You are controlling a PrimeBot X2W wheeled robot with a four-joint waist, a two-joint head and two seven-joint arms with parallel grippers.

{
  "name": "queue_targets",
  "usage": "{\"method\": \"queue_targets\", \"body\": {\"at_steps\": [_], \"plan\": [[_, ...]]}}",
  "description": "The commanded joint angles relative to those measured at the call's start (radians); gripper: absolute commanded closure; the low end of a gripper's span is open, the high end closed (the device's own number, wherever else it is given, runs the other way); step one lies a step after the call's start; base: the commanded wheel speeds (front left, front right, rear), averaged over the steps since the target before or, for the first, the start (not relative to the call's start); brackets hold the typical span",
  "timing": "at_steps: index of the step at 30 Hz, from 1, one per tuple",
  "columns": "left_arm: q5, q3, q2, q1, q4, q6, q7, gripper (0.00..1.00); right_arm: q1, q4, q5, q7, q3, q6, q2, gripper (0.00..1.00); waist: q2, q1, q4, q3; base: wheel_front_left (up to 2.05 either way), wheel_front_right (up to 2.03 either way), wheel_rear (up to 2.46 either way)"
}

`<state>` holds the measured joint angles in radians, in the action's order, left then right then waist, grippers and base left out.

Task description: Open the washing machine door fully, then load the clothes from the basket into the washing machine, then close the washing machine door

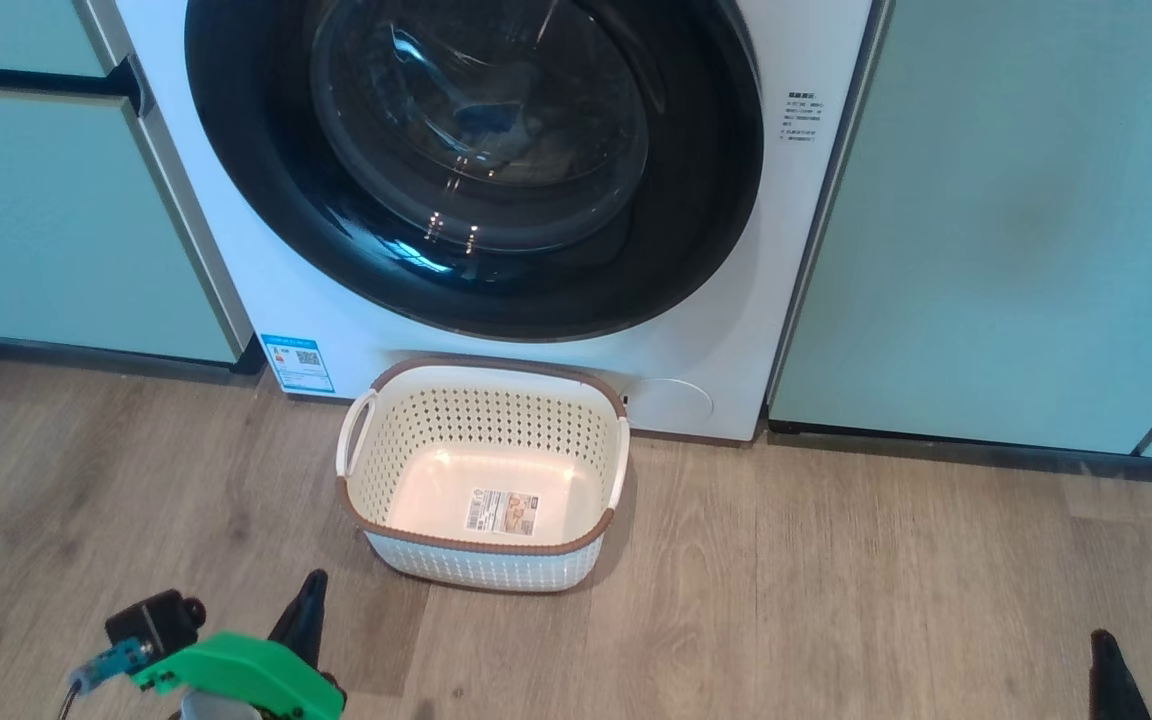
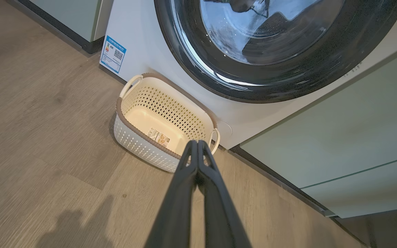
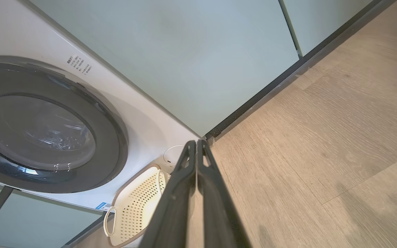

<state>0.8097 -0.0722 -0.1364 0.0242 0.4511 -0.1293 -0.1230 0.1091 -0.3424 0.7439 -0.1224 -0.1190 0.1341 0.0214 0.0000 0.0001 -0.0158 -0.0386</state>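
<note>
While the round washing machine door (image 1: pixel 476 130) sits shut, flat against the front of the big white washing machine (image 1: pixel 336 300), both hands of the robot hang low over the wood floor (image 1: pixel 836 580). The door has a wide shiny black ring and a clear glass middle; dim shapes show behind the glass, but I cannot tell what they are. The basket (image 1: pixel 486 425) stands on the floor right under the door, its back edge up against the bottom of the washer; I cannot tell if the two touch. It is cream white with little holes, a brown rim and white handles, and the label (image 1: pixel 501 512) on its bare floor shows plainly. A blue sticker (image 1: pixel 297 363) is on the washer's lower corner, just left of the basket. Pale green cabinets (image 1: pixel 986 200) stand on both sides of the washer. The left gripper (image 2: pixel 195 144) has its two long dark fingers pressed tight together with nothing between them; it is near the basket's front, a bit to the left, not touching it. A bright green part (image 1: pixel 246 675) sits on that arm. The right gripper (image 3: pixel 196 143) is pinched closed too, with nothing in it, well off to the right of the basket.
</note>
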Motion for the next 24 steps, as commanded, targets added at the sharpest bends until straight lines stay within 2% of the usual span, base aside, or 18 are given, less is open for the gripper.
{"method": "queue_targets", "body": {"at_steps": [1,24], "plan": [[0.029,0.025,-0.005,0.056,-0.041,-0.001,0.006,1.0,-0.061,0.038,0.033,0.007,0.004,-0.001,0.012,1.0,0.0,-0.0001,0.0,0.001,0.0,0.0,0.0],[0.255,0.073,0.022,0.064,-0.089,-0.001,0.074,1.0,-0.107,0.055,0.278,0.075,0.004,-0.002,0.017,1.0,0.0,-0.0001,0.005,0.013,0.0,0.0,0.0]]}}
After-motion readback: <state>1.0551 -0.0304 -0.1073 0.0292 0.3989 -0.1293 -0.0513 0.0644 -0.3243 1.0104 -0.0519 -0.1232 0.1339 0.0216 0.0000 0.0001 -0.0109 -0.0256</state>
